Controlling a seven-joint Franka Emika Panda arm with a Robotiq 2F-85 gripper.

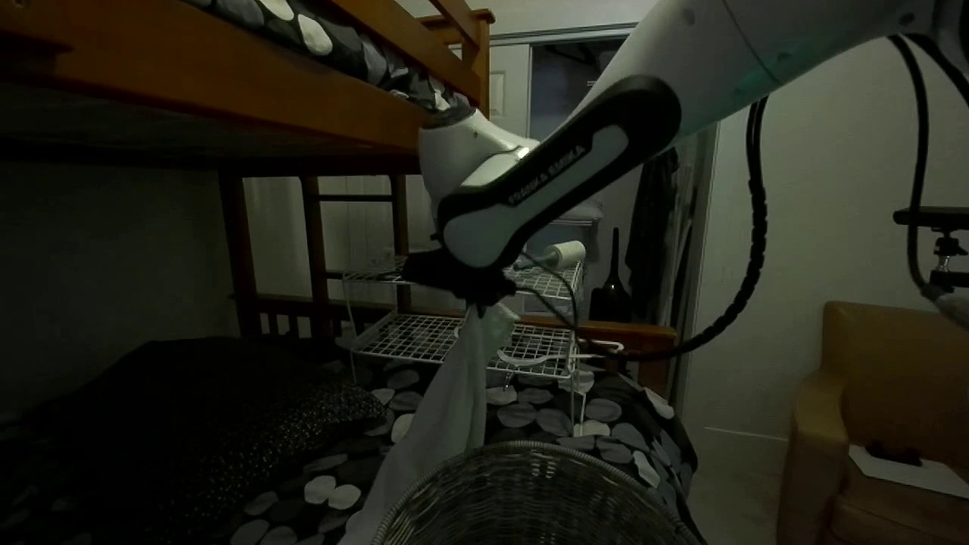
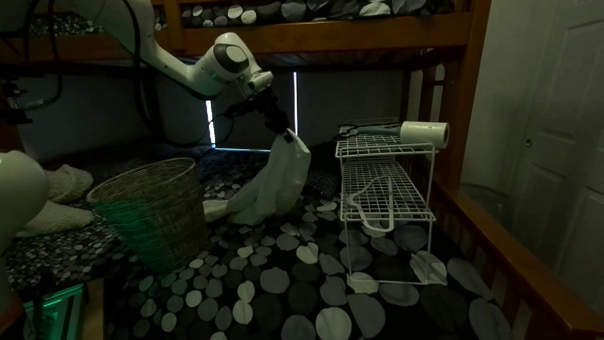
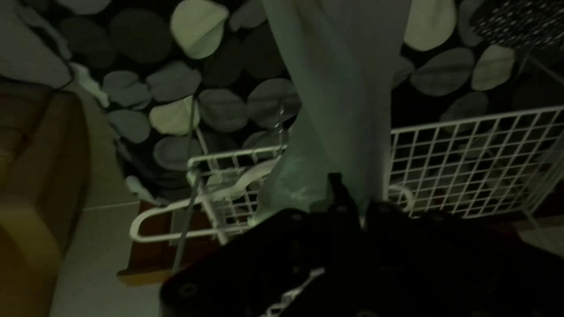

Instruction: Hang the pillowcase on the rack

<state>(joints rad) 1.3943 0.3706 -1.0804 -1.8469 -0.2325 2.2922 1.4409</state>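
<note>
Pillowcase [image 2: 278, 184] hangs from the hand [image 2: 289, 135], which is pinched closed on its upper end. In an exterior view it drapes between the wicker basket [image 2: 155, 222] on the left and the white wire rack [image 2: 370, 147] on the right, apart from the rack; whether it touches the basket, I cannot tell. A white hanger [image 2: 391, 212] lies on the rack's lower shelf, jutting past the near edge; a lint roller [image 2: 424, 133] rests above.
</note>
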